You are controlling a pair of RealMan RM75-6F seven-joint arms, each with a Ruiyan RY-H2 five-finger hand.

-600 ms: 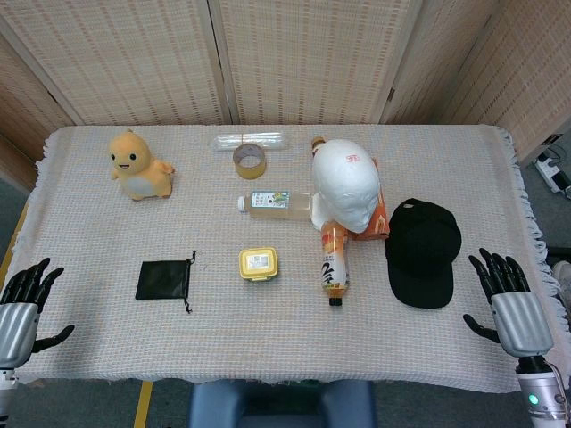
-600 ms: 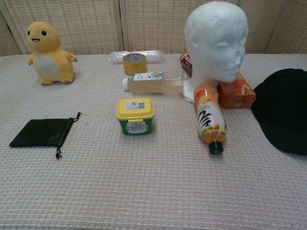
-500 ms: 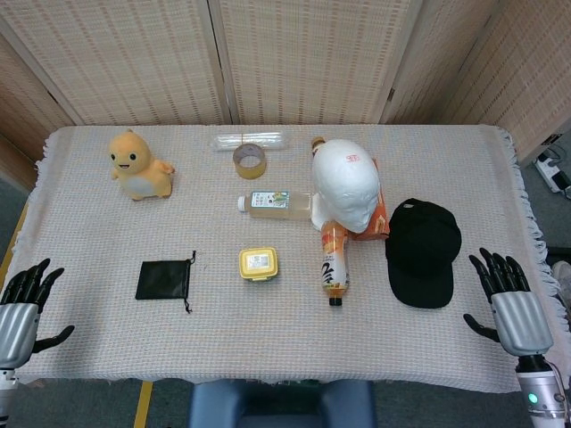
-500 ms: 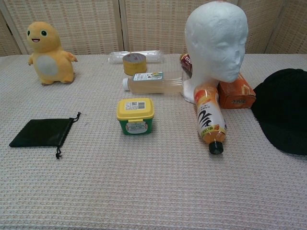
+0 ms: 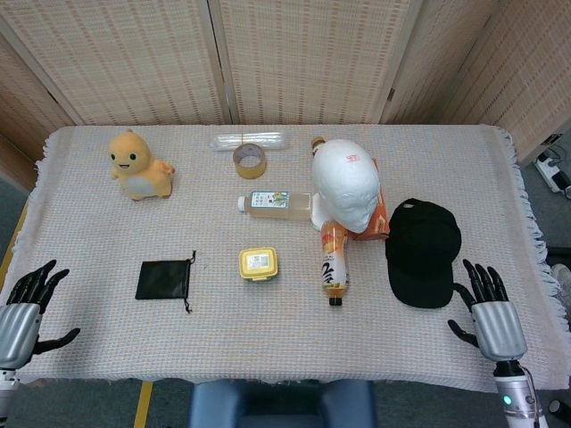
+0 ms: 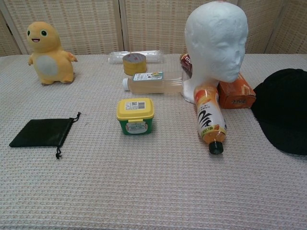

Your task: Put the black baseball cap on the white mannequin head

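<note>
The black baseball cap (image 5: 422,252) (image 6: 284,110) lies flat on the cloth at the right, brim toward the front edge. The white mannequin head (image 5: 347,185) (image 6: 217,43) stands upright just left of it, bare on top. My right hand (image 5: 489,314) hovers open over the front right of the table, fingers spread, a short way in front of and to the right of the cap's brim. My left hand (image 5: 25,308) is open at the front left edge, far from both. Neither hand shows in the chest view.
An orange drink bottle (image 5: 334,263) lies in front of the mannequin, an orange box (image 6: 235,94) behind its right side. A clear bottle (image 5: 273,202), tape roll (image 5: 250,160), yellow-lidded tub (image 5: 258,264), black pouch (image 5: 163,280) and yellow plush toy (image 5: 136,165) occupy the middle and left.
My right hand has moved down, closer to the table. My left hand has shifted slightly. The objects have stayed put.
</note>
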